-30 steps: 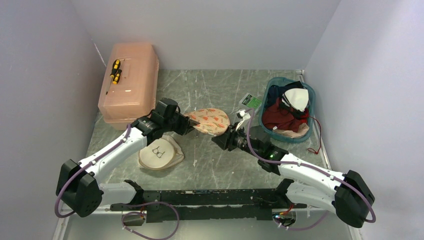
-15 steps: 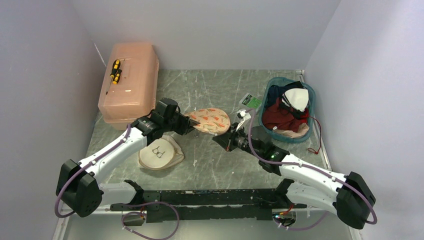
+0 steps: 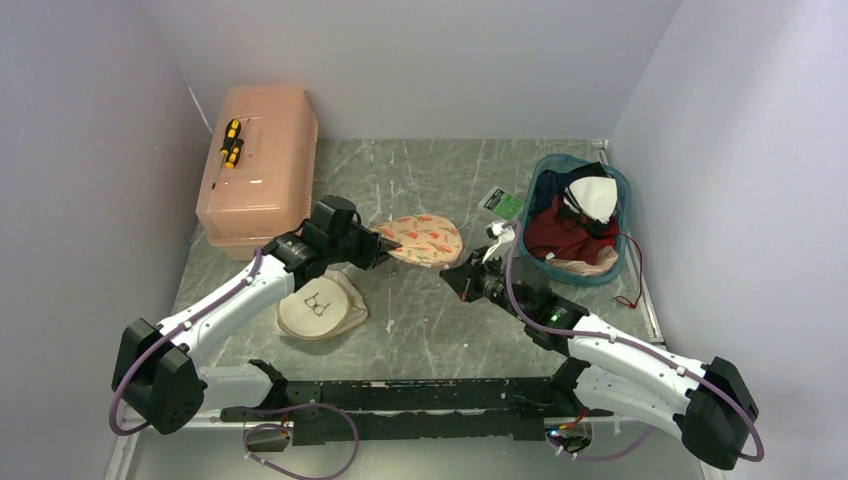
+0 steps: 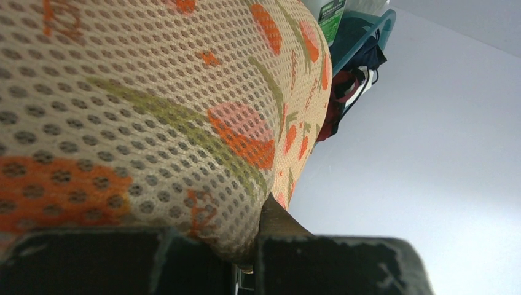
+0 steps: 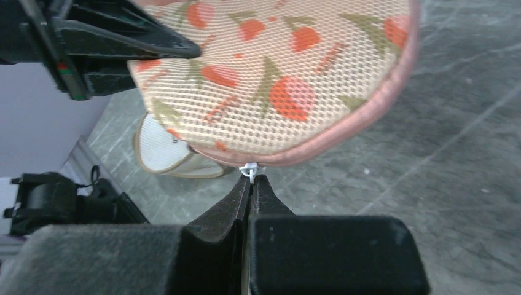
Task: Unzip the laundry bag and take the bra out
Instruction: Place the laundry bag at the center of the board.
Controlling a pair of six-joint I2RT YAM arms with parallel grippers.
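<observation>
While the top view shows the laundry bag point(image 3: 320, 305) held up between both grippers, only the right wrist view shows the small white tab point(image 5: 250, 167) at the pink rim of the printed mesh bag point(image 3: 425, 238). Right gripper point(image 5: 250, 179): fingers together, pinching that tab. Left gripper point(image 3: 376, 245): nearly closed, clamped on the bag's opposite edge. Grey marbled top, pale walls; teal basket point(image 3: 624, 195) right, pink box point(image 3: 262, 150) back left.
</observation>
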